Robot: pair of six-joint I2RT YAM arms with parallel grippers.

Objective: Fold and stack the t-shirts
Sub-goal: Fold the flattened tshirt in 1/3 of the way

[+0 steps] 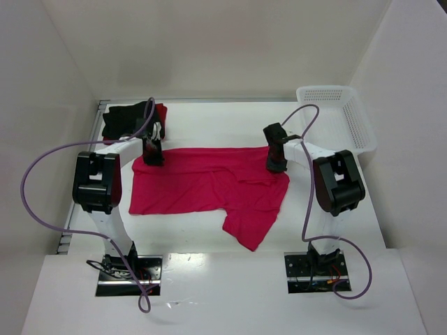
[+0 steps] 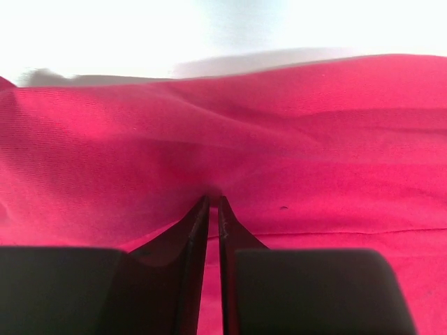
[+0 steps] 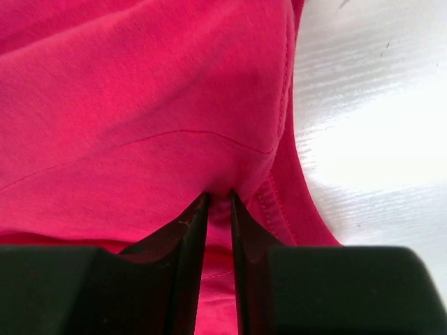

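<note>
Fingers of your left gripper (image 2: 214, 201) stand nearly together with only a thin slit between them. The crimson-pink t-shirt (image 2: 293, 139) puckers into a small ridge right at their tips — you have let go of its cloth. Your right gripper (image 3: 219, 195) shows the same: jaws close to shut, opening over the shirt just inside its stitched hem, with the white table (image 3: 370, 105) showing on the right of that wrist view. In the overhead view the left gripper sits at the shirt's upper-left corner and the right one at its upper-right edge, both pointing down. The shirt lies spread across the middle of the frame, one flap trailing toward the lower centre. At upper left a black t-shirt (image 1: 120, 120) lies in a compact heap touching a darker red t-shirt (image 1: 161, 112) — both well apart from the white perforated basket (image 1: 346, 118) at upper right.
</note>
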